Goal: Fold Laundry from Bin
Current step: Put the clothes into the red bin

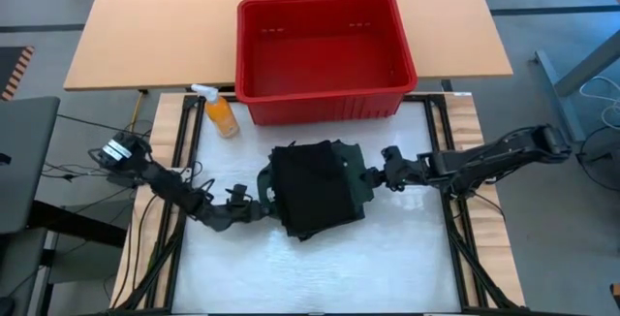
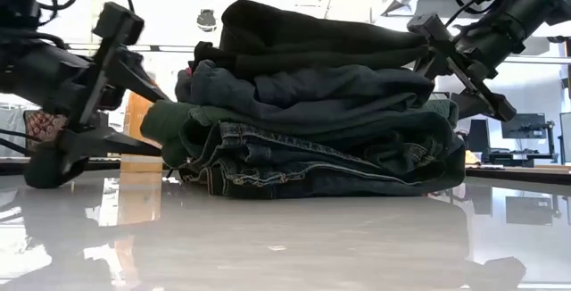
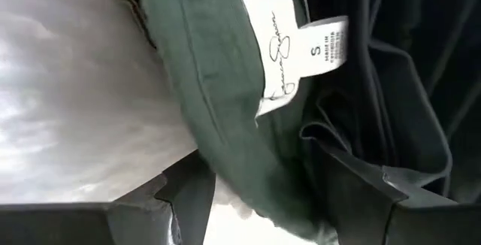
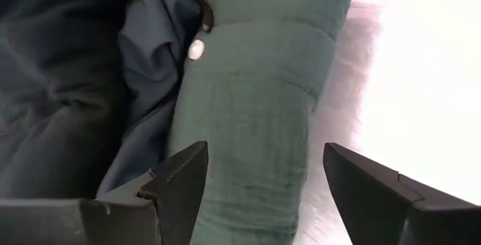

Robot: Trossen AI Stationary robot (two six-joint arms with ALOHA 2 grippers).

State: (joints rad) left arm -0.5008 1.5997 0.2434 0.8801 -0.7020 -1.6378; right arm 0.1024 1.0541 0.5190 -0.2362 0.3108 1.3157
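**Folded stack flanked by both arms**

The laundry [image 1: 315,188] sits stacked on the tabletop [image 1: 387,268], before the empty red bin [image 1: 325,56]. Only the left wrist view shows the pale label [image 3: 297,49]. The left end effector [image 1: 263,196] and right end effector [image 1: 372,175] straddle green folds, spread wide, released.

I see the laundry [image 1: 315,188] stacked on the table [image 1: 387,258] before the bin [image 1: 325,54], left gripper [image 1: 263,196] and right gripper [image 1: 373,173] flanking it.

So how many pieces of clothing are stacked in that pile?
4 show in the low view: black on top, a charcoal piece, a green one, jeans at the bottom. More may be hidden.
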